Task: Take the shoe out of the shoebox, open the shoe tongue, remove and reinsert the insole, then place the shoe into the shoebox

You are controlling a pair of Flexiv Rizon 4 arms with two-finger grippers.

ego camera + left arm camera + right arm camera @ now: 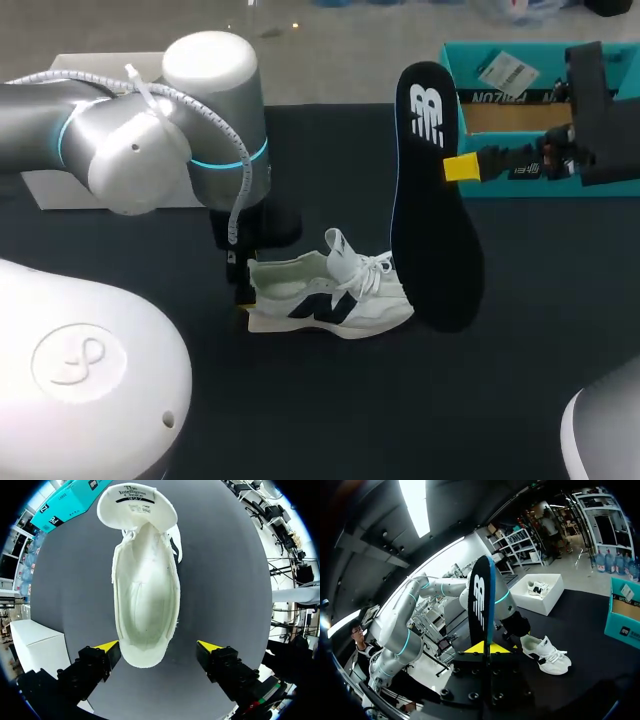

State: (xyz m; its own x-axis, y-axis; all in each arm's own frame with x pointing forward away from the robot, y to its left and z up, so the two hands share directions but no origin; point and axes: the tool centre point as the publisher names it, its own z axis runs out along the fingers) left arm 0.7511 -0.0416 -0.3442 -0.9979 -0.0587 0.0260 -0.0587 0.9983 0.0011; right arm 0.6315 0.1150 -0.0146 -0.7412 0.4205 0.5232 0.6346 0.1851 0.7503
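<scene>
Yellow-tipped right claw (462,167) is clamped on the edge of a long black insole (435,220) with a white logo, holding it off the dark table (330,400) so that it hangs almost upright, logo end uppermost. Seen from the right wrist, the insole (481,600) stands with its logo in view between the two fingertips of that claw (482,649). Just beside the insole's lower end, a white fabric sneaker (330,290) with a dark side mark sits on its sole, toe towards the insole. Its heel lies at the left claw (159,648), whose fingers are spread wide to either side of the heel; one tip is just beside it, the other apart from it. The sneaker's padded white tongue (137,505) is folded forward, leaving the pale inside bare. Behind the insole, the open teal cardboard shoebox (530,187) stands at the table's far right edge. A white cardboard box (60,190) sits at the far left.
</scene>
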